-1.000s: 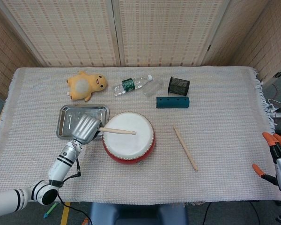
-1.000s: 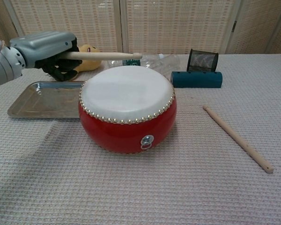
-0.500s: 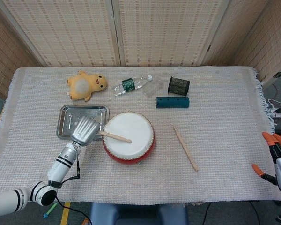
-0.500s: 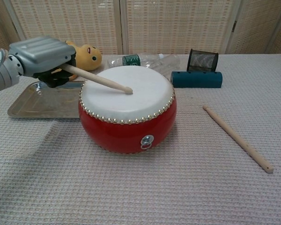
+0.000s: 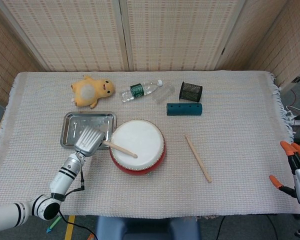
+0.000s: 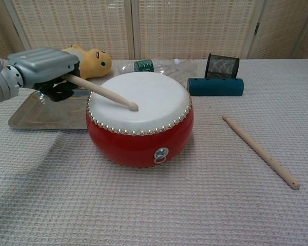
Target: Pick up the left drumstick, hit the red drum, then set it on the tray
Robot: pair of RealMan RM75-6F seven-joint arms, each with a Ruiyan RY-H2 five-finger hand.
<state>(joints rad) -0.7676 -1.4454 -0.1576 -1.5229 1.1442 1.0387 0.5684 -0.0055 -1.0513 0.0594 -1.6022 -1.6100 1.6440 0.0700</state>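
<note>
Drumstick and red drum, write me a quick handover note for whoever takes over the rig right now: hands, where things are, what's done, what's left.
Left hand: grips the left drumstick by its butt, above the tray's near edge; the stick slopes down and its tip is on the white head of the red drum.
Right hand: at the table's far right edge, holds nothing, fingers apart.
Tray: left of the drum, nothing lying in it.
The other drumstick lies on the cloth right of the drum.
Done: pickup; the tip is on the drumhead.
Left: lift off and set the stick on the tray.
</note>
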